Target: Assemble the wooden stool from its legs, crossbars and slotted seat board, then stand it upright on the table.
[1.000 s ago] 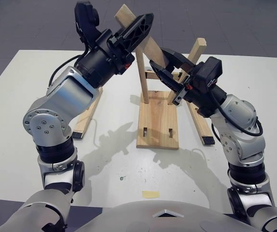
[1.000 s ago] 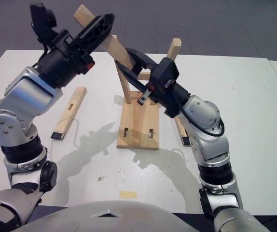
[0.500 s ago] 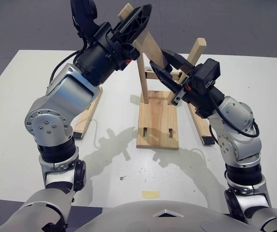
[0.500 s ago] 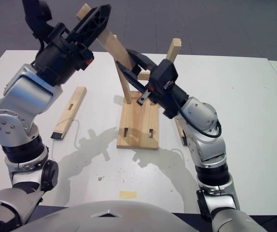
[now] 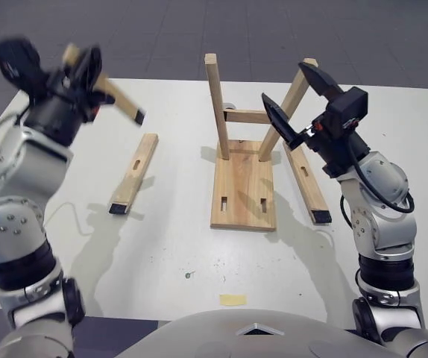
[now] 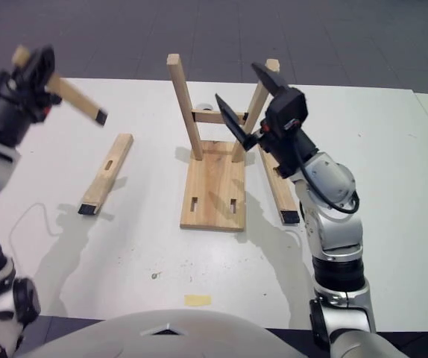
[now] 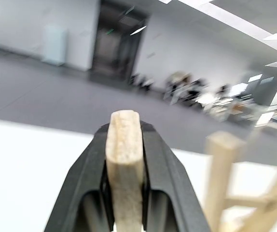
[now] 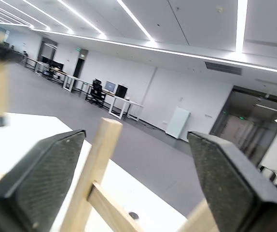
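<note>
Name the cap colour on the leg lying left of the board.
Black end cap; left eye view shows it best.

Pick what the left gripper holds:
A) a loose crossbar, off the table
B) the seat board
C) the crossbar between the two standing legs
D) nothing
A: the left gripper is shut on a loose crossbar, held in the air to the left of the seat board.
</note>
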Controlling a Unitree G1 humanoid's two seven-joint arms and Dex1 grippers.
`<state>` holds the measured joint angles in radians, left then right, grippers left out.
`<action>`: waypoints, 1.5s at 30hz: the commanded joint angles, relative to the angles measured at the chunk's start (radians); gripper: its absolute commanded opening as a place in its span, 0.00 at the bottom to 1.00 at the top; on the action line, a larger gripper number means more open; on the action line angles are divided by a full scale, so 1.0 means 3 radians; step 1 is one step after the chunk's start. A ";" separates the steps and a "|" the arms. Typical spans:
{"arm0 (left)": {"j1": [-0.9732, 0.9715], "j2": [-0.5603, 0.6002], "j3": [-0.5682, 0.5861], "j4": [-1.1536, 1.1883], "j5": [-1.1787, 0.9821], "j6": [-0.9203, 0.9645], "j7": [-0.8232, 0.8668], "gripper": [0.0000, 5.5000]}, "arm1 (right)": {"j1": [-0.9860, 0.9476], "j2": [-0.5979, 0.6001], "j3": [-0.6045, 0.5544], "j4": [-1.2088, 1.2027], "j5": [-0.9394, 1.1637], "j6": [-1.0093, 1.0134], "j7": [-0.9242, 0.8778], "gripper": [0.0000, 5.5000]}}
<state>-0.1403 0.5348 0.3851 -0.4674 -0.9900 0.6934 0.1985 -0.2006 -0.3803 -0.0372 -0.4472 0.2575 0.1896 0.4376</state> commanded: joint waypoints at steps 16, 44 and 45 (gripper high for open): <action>-0.0377 -0.0279 -0.0297 0.1761 0.1228 -0.1101 -0.1677 0.08 | 0.0110 0.0002 0.0007 -0.0124 0.0005 0.0120 -0.0064 0.98; 0.0020 -0.0618 -0.0646 0.2441 0.1883 -0.1292 -0.2003 0.08 | -0.0023 0.0065 0.0065 -0.0035 -0.0033 0.0119 -0.0091 0.98; 0.0009 -0.0637 -0.0615 0.2461 0.1835 -0.1271 -0.2008 0.08 | -0.0030 0.0066 0.0068 -0.0027 -0.0037 0.0115 -0.0091 0.98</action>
<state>-0.2289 0.3901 0.2150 0.1773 -0.4377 0.1920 -0.4072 -0.1936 -0.3645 -0.0198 -0.4545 0.2542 0.2267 0.4162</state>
